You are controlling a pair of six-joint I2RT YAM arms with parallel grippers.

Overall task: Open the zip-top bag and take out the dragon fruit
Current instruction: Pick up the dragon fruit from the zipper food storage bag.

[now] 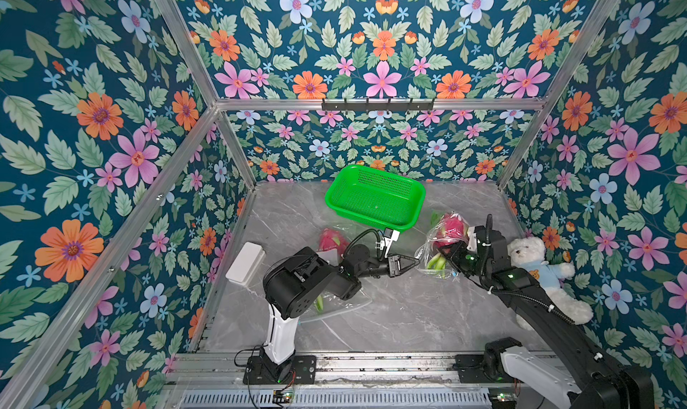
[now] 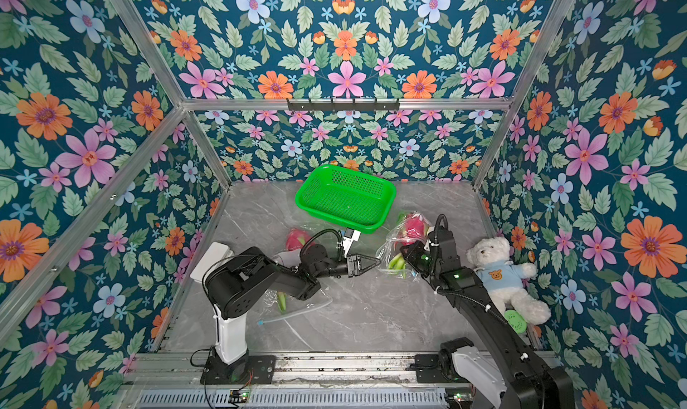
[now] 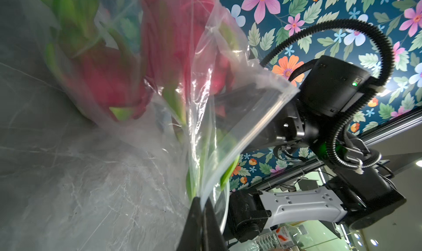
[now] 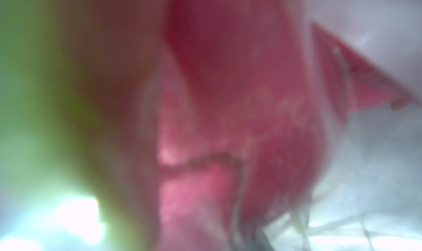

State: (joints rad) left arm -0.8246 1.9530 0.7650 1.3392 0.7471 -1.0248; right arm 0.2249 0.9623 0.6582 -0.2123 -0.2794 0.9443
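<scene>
grey marble tabletop point(image 1: 390, 314): the left gripper point(image 1: 413, 259) is clenched on the clear plastic zip-top bag point(image 1: 431, 241) holding the magenta, green-scaled dragon fruit point(image 1: 451, 225); right gripper point(image 1: 451, 248) buried there, jaws untellable. a hard pull may tear the film.

The left hand point(image 1: 416, 259) pinches the clear bag point(image 1: 431, 240) holding dragon fruit point(image 1: 451, 227).

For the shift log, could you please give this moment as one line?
step: opening zip-top bag | left gripper: shut on bag edge | right gripper: at bag beside dragon fruit, grip unclear
</scene>
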